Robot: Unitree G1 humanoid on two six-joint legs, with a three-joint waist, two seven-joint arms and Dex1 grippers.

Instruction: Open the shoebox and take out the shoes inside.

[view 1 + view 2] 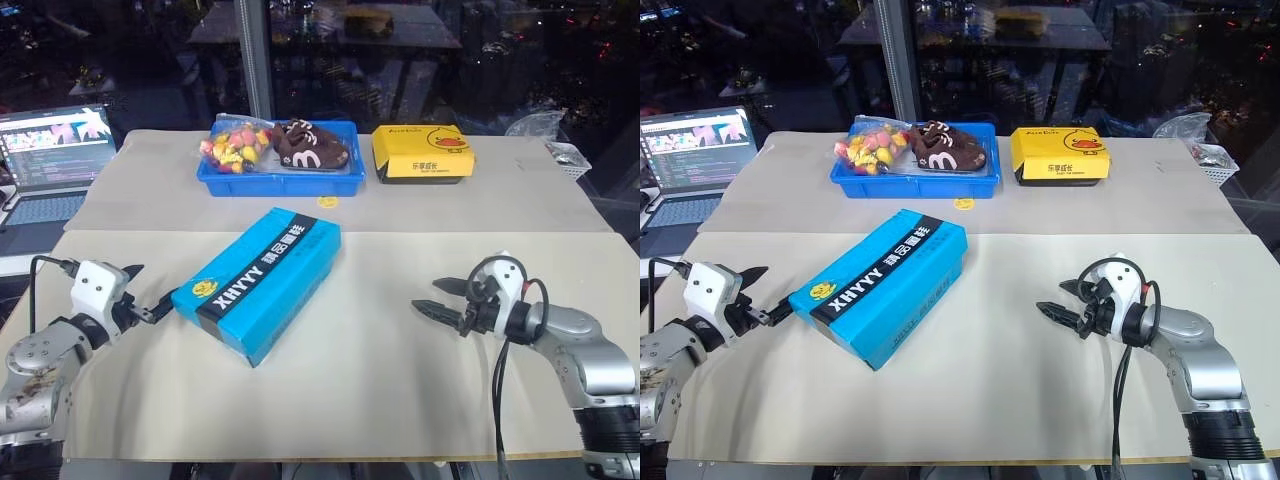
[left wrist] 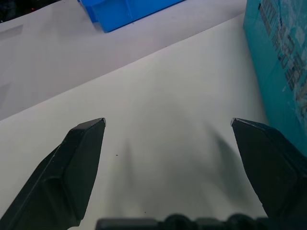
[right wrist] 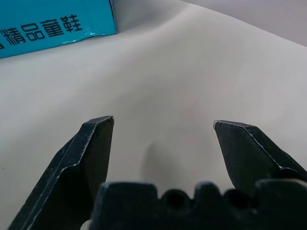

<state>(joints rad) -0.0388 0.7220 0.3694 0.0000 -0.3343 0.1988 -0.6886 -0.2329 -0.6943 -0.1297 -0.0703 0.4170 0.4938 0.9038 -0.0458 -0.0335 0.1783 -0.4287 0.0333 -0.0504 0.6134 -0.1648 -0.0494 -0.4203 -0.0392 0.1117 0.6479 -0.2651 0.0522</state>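
Pale cloth-covered table [image 1: 400, 380], one closed shoebox [image 1: 262, 280] lying aslant at frame centre.
Lower left, the left gripper [image 1: 146, 291] stands spread just beside the box's near corner, perhaps touching; lower right, the right gripper [image 1: 441, 296] is spread too, well apart, likely poised for the lid. Beyond: one blue tray [image 1: 280, 183], one yellow box [image 1: 421, 152], one laptop [image 1: 52, 160] at upper left.

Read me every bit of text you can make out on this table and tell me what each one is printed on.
"XHYYY": white letters on the black stripe of the blue shoebox.
Chinese characters beside it on the same stripe: legible as print, not transcribed here.
"m": white, on the brown item in the blue tray.
Yellow duck box: lettering too small to read.
Laptop screen: text too small to read.
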